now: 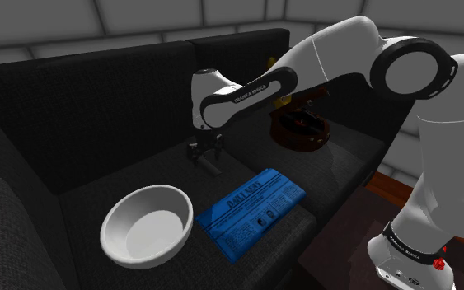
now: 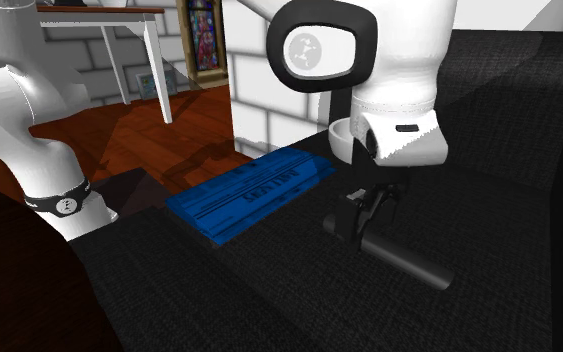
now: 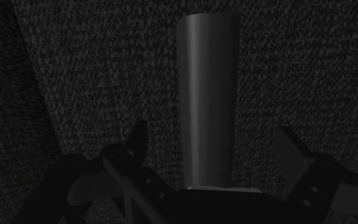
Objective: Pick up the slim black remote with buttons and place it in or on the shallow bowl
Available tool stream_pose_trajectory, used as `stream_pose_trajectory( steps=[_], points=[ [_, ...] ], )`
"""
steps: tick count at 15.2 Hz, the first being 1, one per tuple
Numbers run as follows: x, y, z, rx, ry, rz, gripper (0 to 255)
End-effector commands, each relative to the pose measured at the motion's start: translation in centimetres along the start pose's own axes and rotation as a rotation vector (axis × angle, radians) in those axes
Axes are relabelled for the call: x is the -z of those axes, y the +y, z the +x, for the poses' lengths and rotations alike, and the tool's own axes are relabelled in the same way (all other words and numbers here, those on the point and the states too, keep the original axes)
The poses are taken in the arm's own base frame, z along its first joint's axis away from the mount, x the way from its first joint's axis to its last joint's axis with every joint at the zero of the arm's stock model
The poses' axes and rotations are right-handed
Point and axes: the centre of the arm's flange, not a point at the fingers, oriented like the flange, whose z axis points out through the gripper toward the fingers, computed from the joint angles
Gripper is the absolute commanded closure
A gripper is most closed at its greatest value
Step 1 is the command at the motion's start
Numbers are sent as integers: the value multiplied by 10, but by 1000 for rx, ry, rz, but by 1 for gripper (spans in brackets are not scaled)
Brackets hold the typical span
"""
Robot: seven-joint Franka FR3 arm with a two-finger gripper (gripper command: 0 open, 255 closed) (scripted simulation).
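The remote (image 1: 214,167) is a slim dark grey bar lying flat on the black sofa seat; I see no buttons on it. My gripper (image 1: 205,153) hangs just above its near end, open. In the wrist view the remote (image 3: 208,95) runs straight out between the fingers (image 3: 136,137), which stand apart on either side without touching it. The second exterior view shows the gripper (image 2: 364,212) low over the remote (image 2: 409,262). The shallow white bowl (image 1: 131,247) sits on the seat toward the shoulder view's lower left, a short way from the gripper.
A folded blue newspaper (image 1: 250,210) lies on the seat between the bowl and the stand. A brown basket (image 1: 302,130) stands farther back on the seat. The sofa's backrest (image 1: 98,107) rises behind the gripper. Wooden floor (image 2: 169,130) lies beyond the seat's edge.
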Motion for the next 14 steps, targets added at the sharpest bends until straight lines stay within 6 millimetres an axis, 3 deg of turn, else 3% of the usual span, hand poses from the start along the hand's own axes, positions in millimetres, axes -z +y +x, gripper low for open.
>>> stream_pose_trajectory(
  steps=[1,8,9,14],
  points=[
    [-9,0,0,0,1,0,0],
    [-9,0,0,0,1,0,0],
    [-9,0,0,0,1,0,255],
    [-8,1,0,0,1,0,255]
  ],
)
